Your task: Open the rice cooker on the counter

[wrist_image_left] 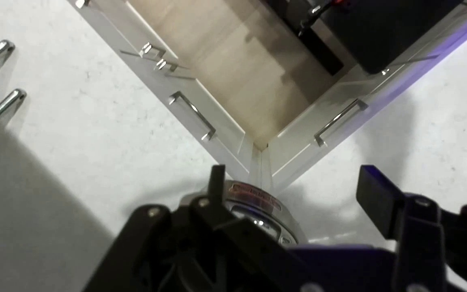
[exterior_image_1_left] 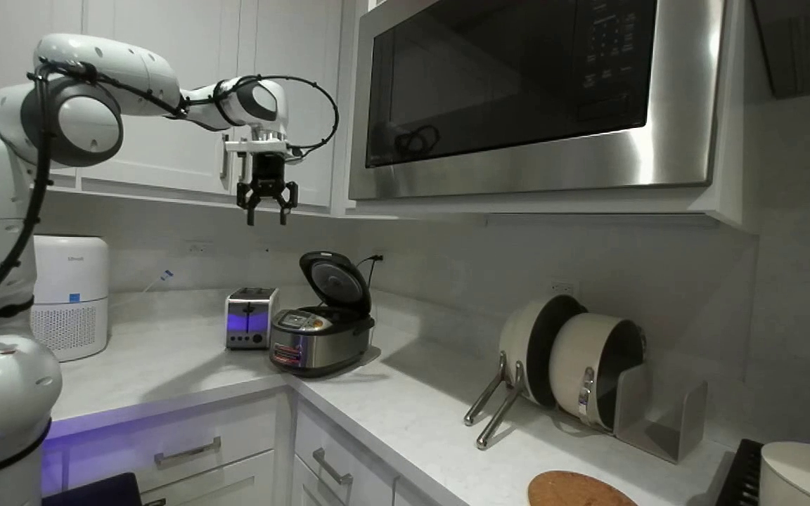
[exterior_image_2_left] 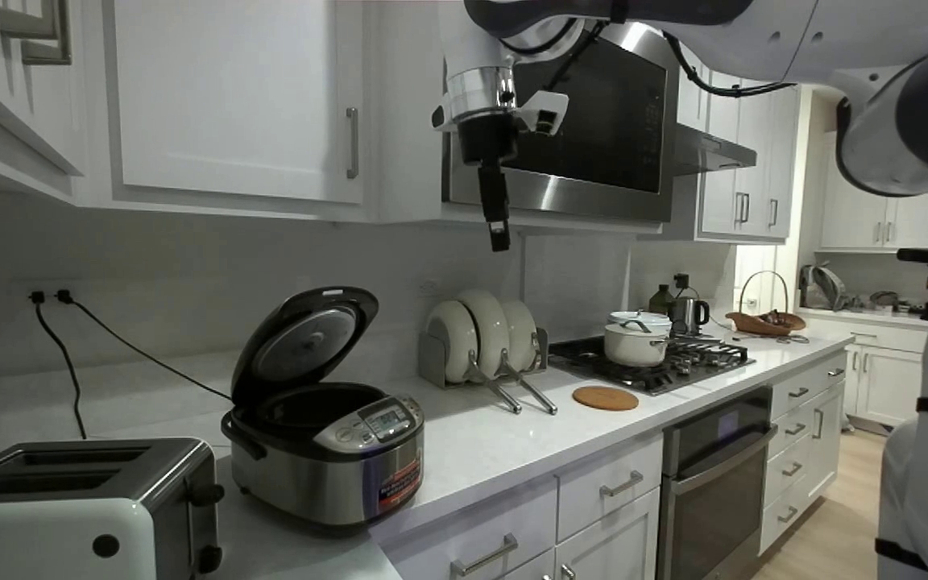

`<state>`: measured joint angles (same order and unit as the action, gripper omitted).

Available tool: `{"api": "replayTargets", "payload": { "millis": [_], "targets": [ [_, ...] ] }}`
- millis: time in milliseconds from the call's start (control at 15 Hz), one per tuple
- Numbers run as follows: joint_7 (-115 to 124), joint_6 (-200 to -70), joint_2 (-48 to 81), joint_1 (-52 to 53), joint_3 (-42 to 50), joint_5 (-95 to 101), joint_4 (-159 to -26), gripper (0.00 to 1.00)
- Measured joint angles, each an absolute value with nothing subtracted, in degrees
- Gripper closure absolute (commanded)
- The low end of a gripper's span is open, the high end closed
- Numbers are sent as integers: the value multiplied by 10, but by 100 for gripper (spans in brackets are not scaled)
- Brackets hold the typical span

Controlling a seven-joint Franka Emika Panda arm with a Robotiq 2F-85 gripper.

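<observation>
The rice cooker [exterior_image_1_left: 320, 351] stands on the pale counter [exterior_image_1_left: 405, 400] in the corner, and it also shows in an exterior view [exterior_image_2_left: 311, 479]. Its dark lid [exterior_image_2_left: 303, 338] is raised and tilted back, with the inner side exposed. My gripper [exterior_image_1_left: 267, 219] is open and empty, pointing down well above the counter and apart from the cooker. It also shows in an exterior view [exterior_image_2_left: 499, 240]. In the wrist view, my gripper [wrist_image_left: 291, 184] frames part of the cooker's front and panel [wrist_image_left: 253, 202] far below. The gripper hides the rest of the cooker there.
A toaster [exterior_image_1_left: 249, 320] stands right beside the cooker. A microwave [exterior_image_1_left: 517, 169] and upper cabinets [exterior_image_1_left: 166, 161] hang near the arm. Pans [exterior_image_2_left: 452, 338] in a rack and a round brown board [exterior_image_2_left: 605, 397] lie further along the counter. Cords [exterior_image_2_left: 73, 379] run behind the cooker.
</observation>
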<state>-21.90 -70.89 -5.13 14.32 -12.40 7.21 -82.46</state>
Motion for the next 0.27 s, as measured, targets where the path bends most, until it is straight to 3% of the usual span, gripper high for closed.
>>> {"api": "replayTargets", "payload": {
  "millis": [67, 267],
  "targets": [
    [-218, -691, -46, 141, -123, 72, -818, 1],
    [-212, -678, -36, 139, -123, 72, -807, 0]
  ]
}}
